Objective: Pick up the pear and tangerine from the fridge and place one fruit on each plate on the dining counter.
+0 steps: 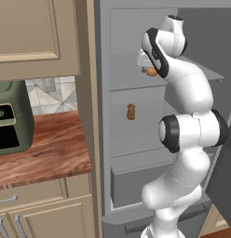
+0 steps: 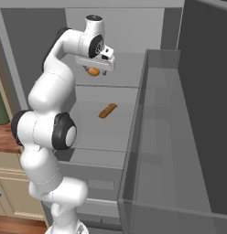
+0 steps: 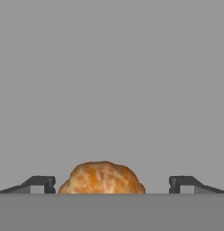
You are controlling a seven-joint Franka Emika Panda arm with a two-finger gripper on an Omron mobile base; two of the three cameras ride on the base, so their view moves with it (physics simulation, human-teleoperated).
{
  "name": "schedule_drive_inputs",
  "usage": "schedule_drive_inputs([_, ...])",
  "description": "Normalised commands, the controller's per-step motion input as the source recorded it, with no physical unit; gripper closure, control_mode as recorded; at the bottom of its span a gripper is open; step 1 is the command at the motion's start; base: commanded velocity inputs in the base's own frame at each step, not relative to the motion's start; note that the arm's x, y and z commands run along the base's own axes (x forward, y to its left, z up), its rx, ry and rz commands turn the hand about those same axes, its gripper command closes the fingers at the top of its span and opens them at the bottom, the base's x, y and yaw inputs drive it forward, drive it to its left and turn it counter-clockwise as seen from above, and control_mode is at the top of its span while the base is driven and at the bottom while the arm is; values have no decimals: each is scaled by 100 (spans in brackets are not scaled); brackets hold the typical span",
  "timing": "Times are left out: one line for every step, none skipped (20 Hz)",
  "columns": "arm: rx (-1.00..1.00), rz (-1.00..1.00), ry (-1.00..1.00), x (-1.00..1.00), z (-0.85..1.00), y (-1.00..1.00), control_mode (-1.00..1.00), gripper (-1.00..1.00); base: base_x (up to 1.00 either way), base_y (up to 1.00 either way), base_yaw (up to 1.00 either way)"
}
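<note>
The tangerine (image 3: 102, 178), orange and lumpy, lies on the upper grey shelf of the open fridge (image 1: 136, 135). My gripper (image 3: 111, 182) hangs over it, open, one fingertip on each side with a clear gap to the fruit. From the base, the tangerine (image 1: 151, 71) peeks out under the hand, and my gripper (image 2: 95, 68) sits right above the tangerine (image 2: 93, 71). The pear, the plates and the dining counter are out of view.
A brown peanut-shaped item (image 2: 107, 110) lies on the shelf below. The open fridge door (image 2: 202, 100) with its clear bin (image 2: 156, 137) stands close on the right. Left of the fridge are a green appliance (image 1: 10, 123) on the wood worktop (image 1: 52, 153) and beige cupboards (image 1: 33, 37).
</note>
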Motion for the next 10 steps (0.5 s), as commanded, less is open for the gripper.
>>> schedule_drive_inputs([0, 0, 1, -2, -32, 8, -100, -100, 0, 0, 0])
schedule_drive_inputs([0, 0, 0, -4, -33, 9, -100, -100, 0, 0, 0])
schedule_drive_inputs([0, 0, 1, -4, -33, 9, -100, -100, 0, 0, 0])
schedule_drive_inputs([0, 0, 1, -3, -33, 9, -100, -100, 0, 0, 0])
schedule_drive_inputs([0, 0, 1, -3, -33, 11, -100, -100, 0, 0, 0])
schedule_drive_inputs([0, 0, 0, -4, -33, 10, -100, -100, 0, 0, 0])
schedule_drive_inputs([0, 0, 0, -5, -33, 11, -100, -100, 0, 0, 0])
schedule_drive_inputs([0, 0, 0, -6, -29, 14, -100, 100, 0, 0, 0])
schedule_drive_inputs([-1, 0, 0, -3, -30, 20, -100, 100, 0, 0, 0])
schedule_drive_inputs([0, 0, 0, 0, -28, 24, -100, 100, 0, 0, 0])
